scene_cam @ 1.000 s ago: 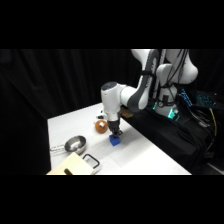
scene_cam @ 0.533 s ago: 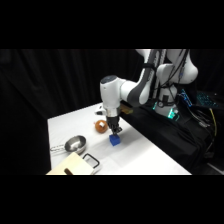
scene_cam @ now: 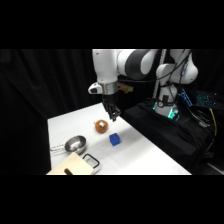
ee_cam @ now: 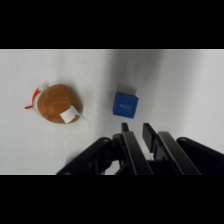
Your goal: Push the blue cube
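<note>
The blue cube (scene_cam: 115,140) lies on the white table (scene_cam: 150,155), just right of the orange-brown ball (scene_cam: 101,126). My gripper (scene_cam: 114,116) hangs above the table, over the cube, touching neither cube nor ball. In the wrist view the blue cube (ee_cam: 125,104) sits just beyond the fingertips of the gripper (ee_cam: 137,131), whose two fingers stand close together with nothing between them. The ball (ee_cam: 57,103), with a white sticker and a red tag, lies to the cube's left.
A round metal bowl (scene_cam: 76,144) stands left of the cube near the table's front. A tan box (scene_cam: 74,165) with a black loop (scene_cam: 92,160) beside it lies at the front edge. Dark equipment with cables (scene_cam: 175,120) borders the table's right side.
The gripper has lifted up and slightly back from just above the cube. Cube and ball rest in the same places.
</note>
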Controlling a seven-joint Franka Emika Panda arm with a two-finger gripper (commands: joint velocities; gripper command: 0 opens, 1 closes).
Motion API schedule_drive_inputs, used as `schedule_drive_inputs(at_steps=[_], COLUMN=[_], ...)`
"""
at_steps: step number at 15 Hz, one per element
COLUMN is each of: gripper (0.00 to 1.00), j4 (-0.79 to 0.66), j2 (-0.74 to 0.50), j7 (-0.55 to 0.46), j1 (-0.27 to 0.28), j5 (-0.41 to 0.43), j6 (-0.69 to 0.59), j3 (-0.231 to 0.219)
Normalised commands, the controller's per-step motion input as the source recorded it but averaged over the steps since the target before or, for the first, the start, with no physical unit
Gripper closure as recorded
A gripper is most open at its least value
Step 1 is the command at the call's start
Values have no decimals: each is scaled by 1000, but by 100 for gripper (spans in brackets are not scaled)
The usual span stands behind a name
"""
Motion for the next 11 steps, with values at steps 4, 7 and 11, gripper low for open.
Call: schedule_drive_inputs(at_steps=[4,7,11], gripper=[16,0,0], j4=[216,239,265], j2=[-202,-135,-3], j7=[-145,-132,-53], j1=[-24,-35,-36], j5=[4,-16,-59], j6=[-369,-339,-225], j3=[-30,-36,-27])
